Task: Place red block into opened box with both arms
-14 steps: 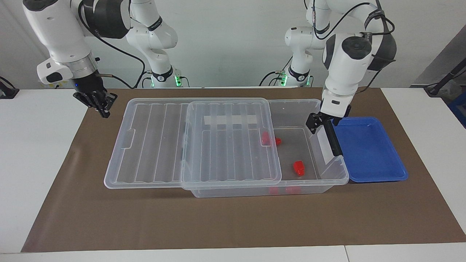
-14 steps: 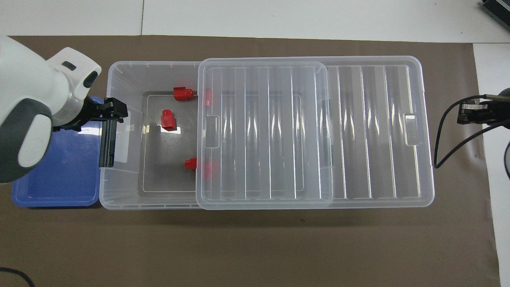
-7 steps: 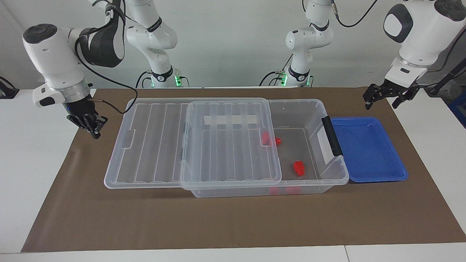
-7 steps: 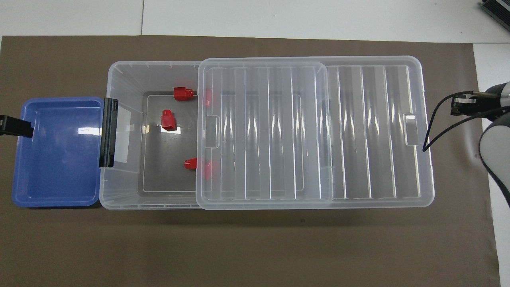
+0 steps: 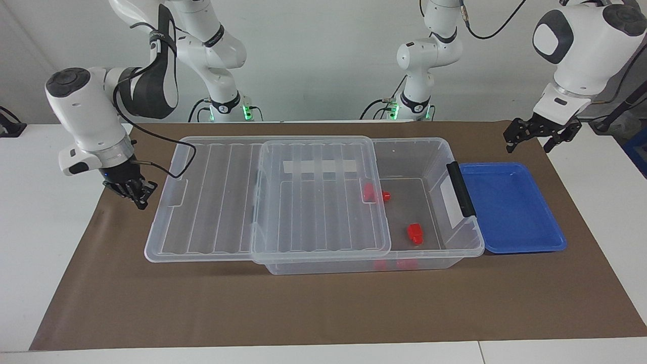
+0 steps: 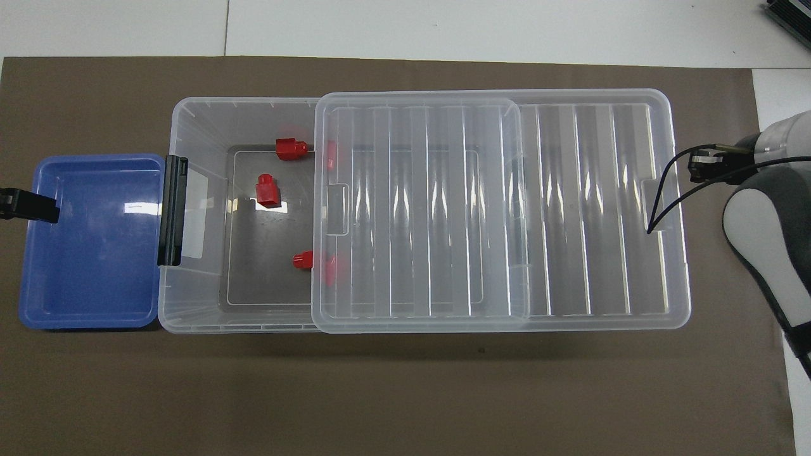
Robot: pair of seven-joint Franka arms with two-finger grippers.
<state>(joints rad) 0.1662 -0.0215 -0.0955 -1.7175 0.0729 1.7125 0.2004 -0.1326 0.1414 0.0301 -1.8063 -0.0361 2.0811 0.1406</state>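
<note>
The box (image 5: pixel 457 242) is a clear bin whose ribbed lid (image 5: pixel 318 197) is slid toward the right arm's end, leaving the end by the black handle (image 5: pixel 461 189) uncovered. Three red blocks lie inside: one (image 6: pixel 268 190) on the bare floor, one (image 6: pixel 291 149) by the wall farthest from the robots, one (image 6: pixel 304 259) half under the lid's edge. My left gripper (image 5: pixel 529 144) hangs open and empty over the mat beside the blue tray's corner. My right gripper (image 5: pixel 140 201) is shut and empty, low beside the lid's overhanging end.
A shallow blue tray (image 5: pixel 510 212) with nothing in it sits against the box's handle end. A brown mat (image 5: pixel 323 303) covers the table. The right arm's black cable (image 6: pixel 662 196) drapes over the lid's end.
The left gripper has left the box's handle, risen and swung out toward its own end of the table. The right gripper has come down and nearer the lid's end.
</note>
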